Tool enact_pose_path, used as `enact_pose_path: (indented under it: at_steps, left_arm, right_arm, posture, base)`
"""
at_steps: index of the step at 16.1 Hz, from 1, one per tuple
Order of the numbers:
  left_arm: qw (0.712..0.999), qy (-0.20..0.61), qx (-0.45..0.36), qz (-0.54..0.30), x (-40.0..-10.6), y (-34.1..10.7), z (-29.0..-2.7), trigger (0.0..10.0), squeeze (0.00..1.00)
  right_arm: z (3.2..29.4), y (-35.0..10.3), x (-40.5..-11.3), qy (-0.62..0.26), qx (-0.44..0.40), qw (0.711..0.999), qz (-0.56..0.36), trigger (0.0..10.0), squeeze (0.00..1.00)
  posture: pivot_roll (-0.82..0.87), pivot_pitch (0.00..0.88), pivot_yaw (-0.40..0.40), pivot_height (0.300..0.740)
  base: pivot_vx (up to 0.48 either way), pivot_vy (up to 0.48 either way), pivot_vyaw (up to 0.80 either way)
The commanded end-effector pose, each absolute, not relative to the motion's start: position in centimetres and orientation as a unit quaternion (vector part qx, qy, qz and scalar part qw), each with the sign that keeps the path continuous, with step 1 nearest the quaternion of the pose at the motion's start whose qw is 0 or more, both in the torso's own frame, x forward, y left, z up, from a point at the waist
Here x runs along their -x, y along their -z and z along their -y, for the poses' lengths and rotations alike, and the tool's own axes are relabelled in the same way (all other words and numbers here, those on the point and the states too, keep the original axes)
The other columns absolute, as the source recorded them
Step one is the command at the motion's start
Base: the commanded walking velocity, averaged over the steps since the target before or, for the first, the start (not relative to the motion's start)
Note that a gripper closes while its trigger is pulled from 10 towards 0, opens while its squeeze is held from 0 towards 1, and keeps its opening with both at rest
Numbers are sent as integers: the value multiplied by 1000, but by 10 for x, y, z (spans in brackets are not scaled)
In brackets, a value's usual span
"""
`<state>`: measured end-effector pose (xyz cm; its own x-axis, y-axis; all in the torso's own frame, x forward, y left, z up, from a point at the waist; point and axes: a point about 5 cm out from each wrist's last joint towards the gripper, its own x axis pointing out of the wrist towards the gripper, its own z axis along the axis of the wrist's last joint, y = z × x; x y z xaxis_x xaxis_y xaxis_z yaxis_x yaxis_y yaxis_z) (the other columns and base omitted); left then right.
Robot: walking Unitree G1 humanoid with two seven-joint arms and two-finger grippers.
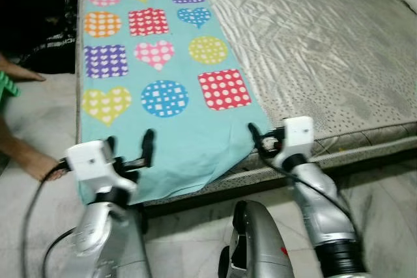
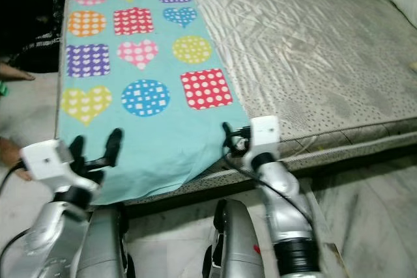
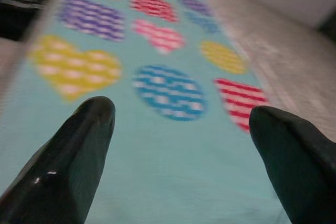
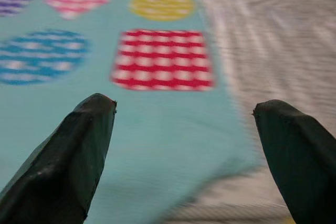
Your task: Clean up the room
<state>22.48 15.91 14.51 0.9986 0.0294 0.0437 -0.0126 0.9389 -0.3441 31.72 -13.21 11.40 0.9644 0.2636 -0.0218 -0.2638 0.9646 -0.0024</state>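
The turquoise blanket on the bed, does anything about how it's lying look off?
Yes. The turquoise blanket covers just the robot's-left strip of the mattress, and its near edge runs crooked, sagging to a point over the mattress front. The left claw and right claw are both open at that near edge.

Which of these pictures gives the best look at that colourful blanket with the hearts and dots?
The left eye view: the blanket lies sharp along the mattress. The right eye view nearly matches it. Both wrist views show blurred patches between open pincer fingers.
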Motion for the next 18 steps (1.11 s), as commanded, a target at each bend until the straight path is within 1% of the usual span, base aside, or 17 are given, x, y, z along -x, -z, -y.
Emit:
enact_pose_path:
  at_steps: [1, 4, 8, 10, 11, 13, 14, 15, 17, 18]
  left_arm:
    - [983, -16, 180, 20, -224, -143, -157, 10000, 0]
    - [983, -29, 180, 8, -223, -139, -159, 10000, 0]
    - [984, -34, 176, 3, -222, -138, -159, 10000, 0]
    - [984, -40, 172, 0, -222, -137, -160, 10000, 0]
    - [984, -46, 170, -1, -221, -138, -162, 10000, 0]
    - [985, -49, 167, -2, -218, -139, -164, 10000, 0]
    - [985, -51, 166, -3, -218, -139, -165, 10000, 0]
    - [985, -52, 165, -4, -217, -140, -165, 10000, 0]
    - [985, -47, 164, -5, -214, -142, -162, 10000, 0]
    - [986, -44, 162, -7, -211, -143, -161, 10000, 0]
  right_arm:
    - [134, -113, -317, -133, 8, 991, -15, 10000, 0]
    - [134, -111, -318, -138, 11, 990, -22, 10000, 0]
    - [126, -112, -323, -149, 25, 988, -23, 10000, 0]
    - [115, -103, -326, -171, 38, 983, -61, 10000, 0]
    - [106, -99, -329, -174, 31, 981, -75, 10000, 0]
    - [89, -98, -331, -193, 40, 977, -86, 10000, 0]
    - [78, -98, -333, -199, 36, 975, -89, 10000, 0]
    - [59, -101, -334, -207, 29, 974, -85, 10000, 0]
    - [46, -99, -337, -199, 37, 975, -88, 10000, 0]
    - [44, -98, -340, -180, 45, 978, -91, 10000, 0]
  posture:
    - [50, 207, -61, 547]
    - [51, 213, -63, 547]
    - [57, 227, -68, 547]
    - [71, 248, -68, 547]
    - [80, 258, -69, 547]
    - [97, 277, -68, 547]
    - [102, 281, -68, 547]
    - [120, 288, -70, 547]
    - [142, 293, -72, 547]
    - [155, 297, -70, 547]
  base:
    - [0, 0, 0]
    - [0, 0, 0]
    - [0, 0, 0]
    - [0, 0, 0]
    - [0, 0, 0]
    - [0, 0, 0]
    - [0, 0, 0]
    - [0, 0, 0]
    - [0, 0, 0]
    - [0, 0, 0]
